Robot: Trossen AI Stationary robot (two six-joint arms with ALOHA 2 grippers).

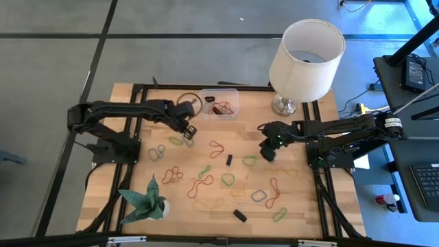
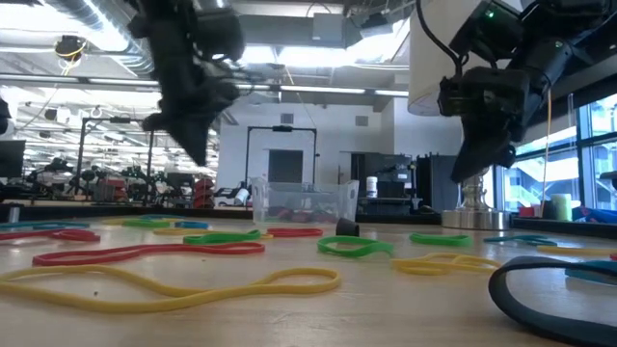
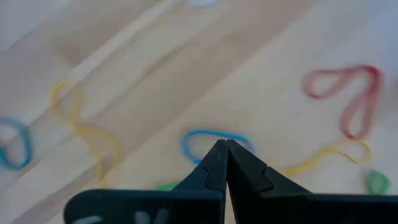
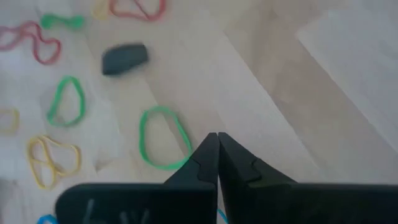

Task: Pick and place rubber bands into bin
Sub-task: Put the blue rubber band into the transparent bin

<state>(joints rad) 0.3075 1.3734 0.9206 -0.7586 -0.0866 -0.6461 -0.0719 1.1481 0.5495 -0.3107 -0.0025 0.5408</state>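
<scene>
Many thin rubber bands in red (image 1: 218, 146), green (image 1: 248, 160), yellow and blue lie loose on the wooden table. The clear plastic bin (image 1: 219, 103) stands at the far middle and holds a few dark and red bits; it also shows in the low view (image 2: 304, 202). My left gripper (image 1: 186, 130) is shut and raised above the table, near-left of the bin. In its wrist view (image 3: 225, 144) it is over a blue band (image 3: 214, 135). My right gripper (image 1: 267, 151) is shut and raised, beside a green band (image 4: 163, 138). I see nothing between either pair of fingers.
A white lampshade (image 1: 306, 51) on a metal foot stands at the far right. Small black blocks (image 1: 229, 160) (image 1: 239, 215) lie among the bands. A green potted plant (image 1: 144, 199) sits at the near left. A dark cable loop on my left arm shows left of the bin.
</scene>
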